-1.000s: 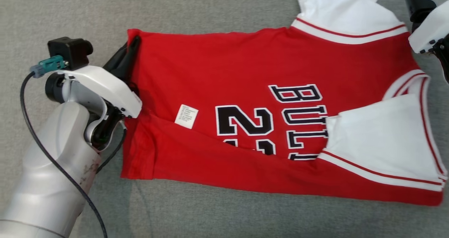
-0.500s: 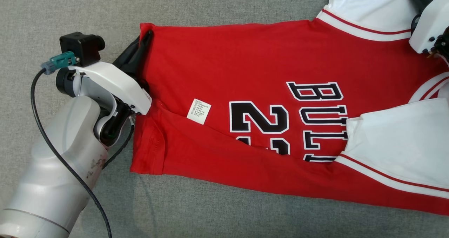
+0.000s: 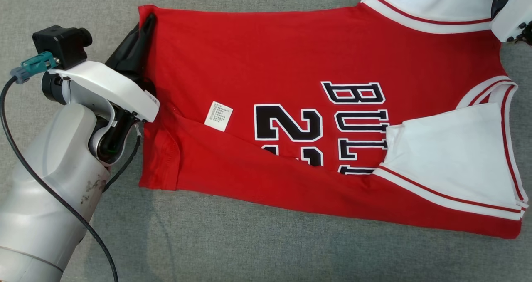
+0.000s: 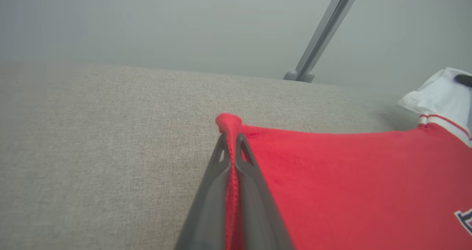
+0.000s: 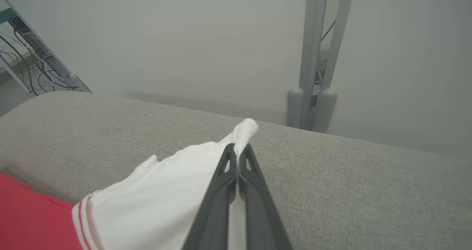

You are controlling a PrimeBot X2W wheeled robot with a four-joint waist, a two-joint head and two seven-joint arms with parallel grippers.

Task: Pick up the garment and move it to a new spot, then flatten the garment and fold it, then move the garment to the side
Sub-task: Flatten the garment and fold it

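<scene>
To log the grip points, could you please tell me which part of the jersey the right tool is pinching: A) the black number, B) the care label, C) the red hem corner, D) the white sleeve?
D: the right tool is shut on the white sleeve of the jersey, while the left tool pinches the red corner.

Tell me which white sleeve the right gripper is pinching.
The far sleeve, at the head view's top right: the right gripper is shut on its tip. The near sleeve lies free, folded onto the red jersey.
</scene>
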